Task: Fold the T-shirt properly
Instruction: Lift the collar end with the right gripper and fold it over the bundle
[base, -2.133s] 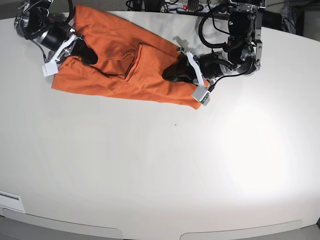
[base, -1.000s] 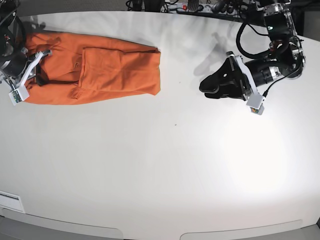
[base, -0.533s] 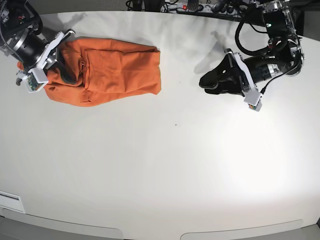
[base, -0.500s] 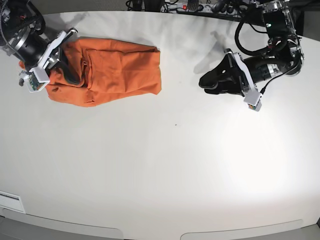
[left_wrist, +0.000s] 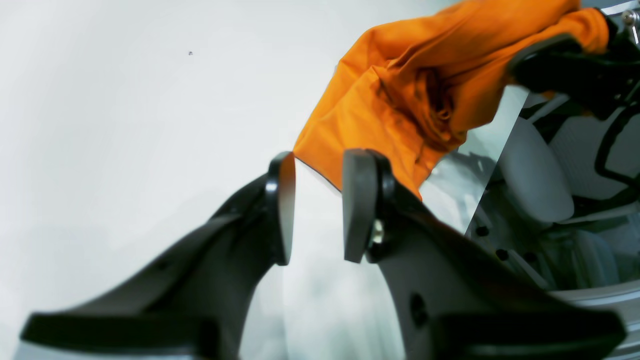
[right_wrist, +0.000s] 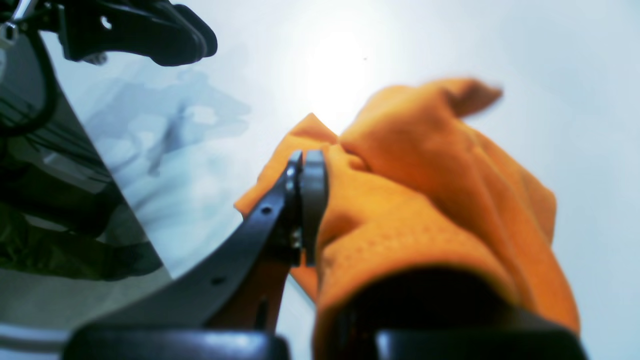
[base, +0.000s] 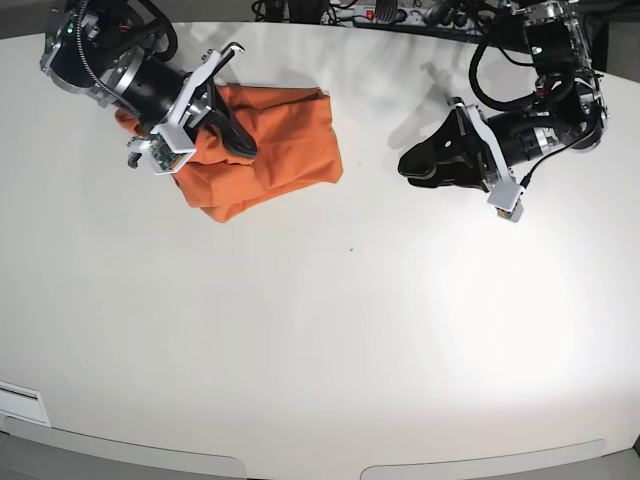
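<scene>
**Orange shirt bunched at the table's far left**

From the base view we see a broad white table (base: 330, 340) with cables along its far edge. The plain orange cloth T-shirt (base: 285, 140) lies bunched toward the far left, shorter than half a second ago, its left end carried rightward over the rest. The right claw (base: 232, 138) is clamped on it; the left claw (base: 420, 168) hangs apart, well clear.

In the left wrist view we see its pads (left_wrist: 357, 200) empty, a grey chair beyond.

The right wrist view is blurred; cloth hides one finger.
</scene>
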